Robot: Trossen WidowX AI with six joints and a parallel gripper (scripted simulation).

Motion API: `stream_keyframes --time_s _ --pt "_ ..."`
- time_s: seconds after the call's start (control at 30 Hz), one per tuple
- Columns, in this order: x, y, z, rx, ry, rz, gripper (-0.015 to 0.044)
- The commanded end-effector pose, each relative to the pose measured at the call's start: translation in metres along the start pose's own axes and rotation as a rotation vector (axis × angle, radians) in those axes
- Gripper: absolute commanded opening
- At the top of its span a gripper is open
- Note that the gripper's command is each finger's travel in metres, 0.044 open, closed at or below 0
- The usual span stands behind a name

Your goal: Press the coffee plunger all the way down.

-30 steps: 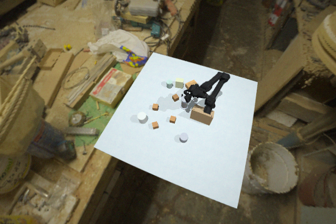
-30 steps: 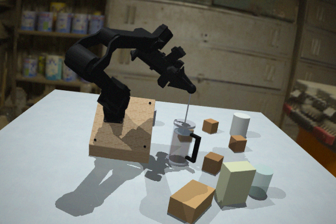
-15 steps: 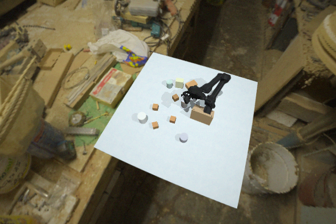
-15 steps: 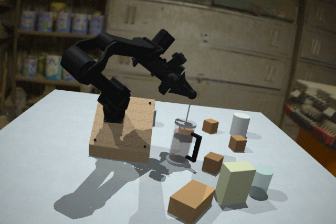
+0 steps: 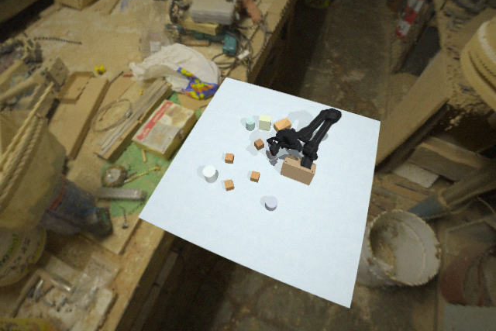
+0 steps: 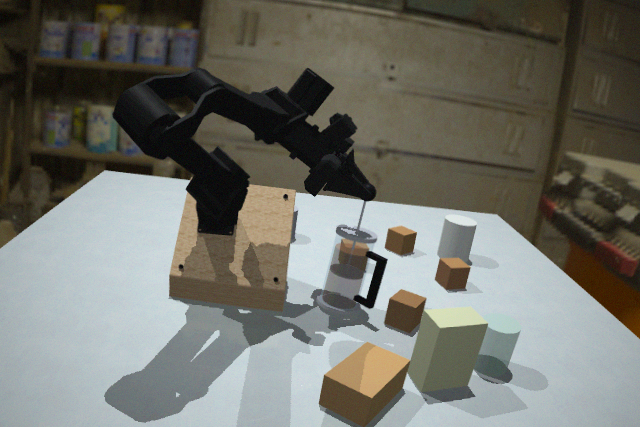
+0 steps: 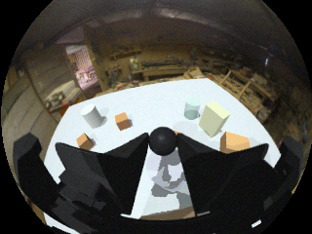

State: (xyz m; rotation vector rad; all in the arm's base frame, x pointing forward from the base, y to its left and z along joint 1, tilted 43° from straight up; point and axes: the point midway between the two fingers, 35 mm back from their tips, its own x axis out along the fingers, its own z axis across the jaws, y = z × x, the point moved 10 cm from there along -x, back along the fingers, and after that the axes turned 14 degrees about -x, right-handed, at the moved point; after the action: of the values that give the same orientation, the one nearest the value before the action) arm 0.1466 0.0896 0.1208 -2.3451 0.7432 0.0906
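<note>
My gripper (image 5: pixel 271 145) (image 6: pixel 368 191) (image 7: pixel 162 136) is shut on the black round plunger knob (image 7: pixel 163 142); in the exterior view the fingers cover the knob. The thin rod (image 6: pixel 361 214) stands well out of the lid (image 6: pixel 345 230). The dark filter disc (image 6: pixel 347 271) shows about mid-height inside the clear coffee press (image 6: pixel 330 282). The press leans to the right in the exterior view; its base ring (image 6: pixel 338 303) is slanted and looks partly off the table. Its black handle (image 6: pixel 379 278) points right. The press is largely hidden by the gripper in the wrist view.
A brown cube (image 6: pixel 405 311) (image 5: pixel 259 143) stands near the handle. A pale yellow block (image 6: pixel 447 355) (image 7: pixel 214 119), an orange block (image 6: pixel 364 378) and a teal cylinder (image 6: pixel 501 342) stand beyond it. Other cubes, a white cylinder (image 5: pixel 209 174) and a lilac cylinder (image 5: pixel 270 203) stand farther off.
</note>
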Motion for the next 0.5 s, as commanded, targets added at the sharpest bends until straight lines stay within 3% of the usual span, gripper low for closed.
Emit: stream_keyframes --time_s 0.0,0.47 --pt "0.008 0.020 0.005 -0.057 -0.009 0.033 0.0122" --pt "0.026 0.030 0.007 -0.063 0.012 0.009 0.0122"
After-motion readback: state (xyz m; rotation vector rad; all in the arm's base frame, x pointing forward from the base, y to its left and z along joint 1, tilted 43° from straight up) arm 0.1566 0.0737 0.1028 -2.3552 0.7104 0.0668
